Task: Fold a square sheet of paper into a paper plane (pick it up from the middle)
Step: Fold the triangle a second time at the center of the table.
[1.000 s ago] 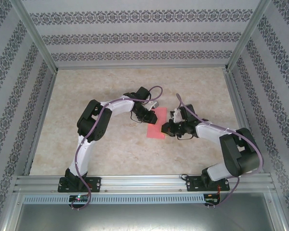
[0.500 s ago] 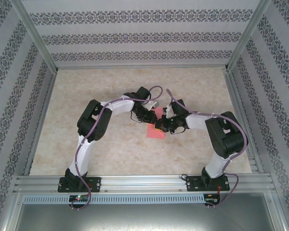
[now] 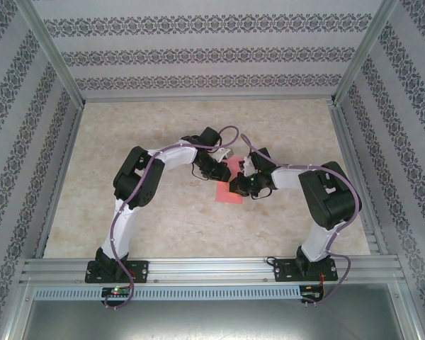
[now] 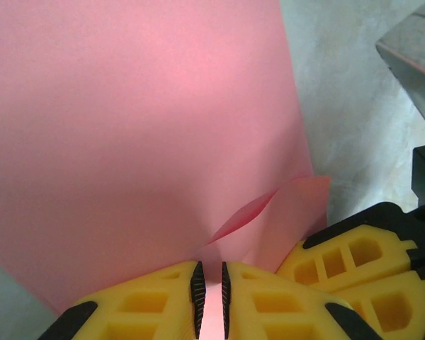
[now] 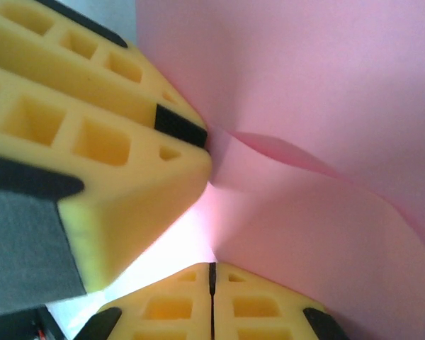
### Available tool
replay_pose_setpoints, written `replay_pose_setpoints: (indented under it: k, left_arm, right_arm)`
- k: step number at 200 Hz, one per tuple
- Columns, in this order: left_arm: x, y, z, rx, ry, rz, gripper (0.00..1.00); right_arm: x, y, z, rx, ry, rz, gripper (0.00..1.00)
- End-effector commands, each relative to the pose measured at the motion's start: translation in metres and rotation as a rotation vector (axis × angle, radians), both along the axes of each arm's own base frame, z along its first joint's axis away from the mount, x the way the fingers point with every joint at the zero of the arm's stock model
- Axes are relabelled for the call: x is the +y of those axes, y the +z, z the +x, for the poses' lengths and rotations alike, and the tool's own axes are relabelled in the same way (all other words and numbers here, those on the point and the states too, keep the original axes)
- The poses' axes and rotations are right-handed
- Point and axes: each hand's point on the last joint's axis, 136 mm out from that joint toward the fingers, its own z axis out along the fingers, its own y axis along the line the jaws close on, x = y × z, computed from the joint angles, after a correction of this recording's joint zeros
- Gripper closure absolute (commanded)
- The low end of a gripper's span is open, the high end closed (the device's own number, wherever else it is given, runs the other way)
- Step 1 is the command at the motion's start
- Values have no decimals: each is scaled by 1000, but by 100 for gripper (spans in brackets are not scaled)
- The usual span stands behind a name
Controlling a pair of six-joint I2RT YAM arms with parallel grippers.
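The square sheet of paper (image 3: pixel 227 193) is salmon-pink and lies mid-table between both arms. My left gripper (image 3: pixel 223 168) sits at its left edge. In the left wrist view the sheet (image 4: pixel 142 127) spreads ahead, and the left gripper (image 4: pixel 210 265) is part open at a raised ridge of it, with a flap lifted beside. My right gripper (image 3: pixel 236 185) is shut, its tip (image 5: pixel 212 265) against the sheet (image 5: pixel 326 85) next to the left fingers (image 5: pixel 92 134). The right fingers (image 4: pixel 347 255) lie close beside the left jaws. A paper plane is out of view.
The beige marbled tabletop (image 3: pixel 163 212) is boxed in by patterned walls and aluminium posts. A metal rail (image 3: pixel 212 268) runs along the near edge, carrying both arm bases. Open tabletop lies to the left, right and far side of the grippers.
My right arm has swung left and its shut gripper has come over the sheet, close to the left gripper. The left arm has stayed put, still at the paper.
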Motion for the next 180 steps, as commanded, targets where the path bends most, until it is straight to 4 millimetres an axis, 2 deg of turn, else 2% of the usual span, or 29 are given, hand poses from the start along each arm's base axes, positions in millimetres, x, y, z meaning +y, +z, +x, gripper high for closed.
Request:
replay_pose_setpoints:
  k: [1, 58, 131, 157, 180]
  left_arm:
    - [47, -66, -12, 87, 37, 225, 79]
    - [47, -67, -12, 86, 30, 225, 79]
    - [42, -60, -10, 86, 36, 197, 79]
    - [38, -56, -10, 88, 37, 176, 79]
    - [32, -50, -8, 88, 43, 148, 79]
  right_arm:
    - [-31, -25, -35, 104, -13, -126, 93]
    - [-50, -31, -62, 134, -60, -142, 93]
    - [-65, -29, -82, 150, -113, -179, 93]
    - [-62, -14, -76, 119, -117, -155, 93]
    - [-54, 16, -57, 47, -113, -101, 93]
